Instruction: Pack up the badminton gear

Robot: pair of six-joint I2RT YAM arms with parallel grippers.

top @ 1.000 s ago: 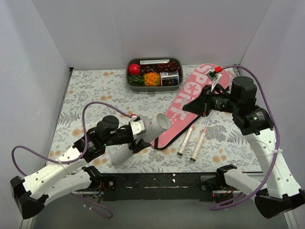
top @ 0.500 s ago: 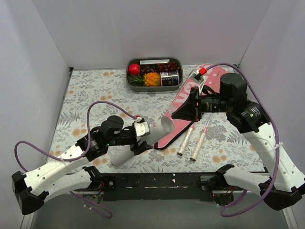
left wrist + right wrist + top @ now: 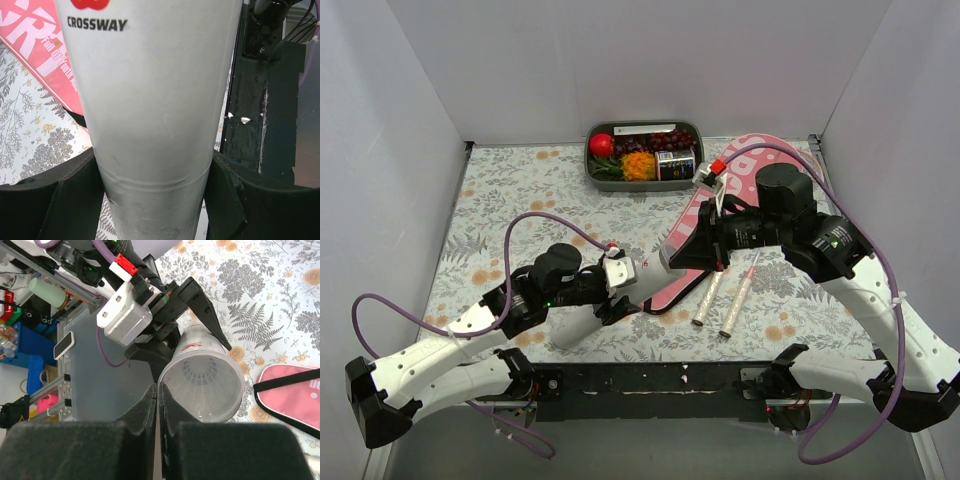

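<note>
Floral tablecloth (image 3: 500, 190) below, and the left gripper (image 3: 618, 292) clamps the white tube (image 3: 155, 100), tilted, just beside the pink bag (image 3: 52, 87). Right gripper (image 3: 157, 390), pressed together, meets its open rim. Left should hold steady, no twisting.

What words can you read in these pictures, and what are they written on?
"CROSSWAY": on the tube.
Big white letters on the bag: cut off, unreadable.
Small white line beneath them: too blurred.
Label on the box in the tray: too small.
</note>
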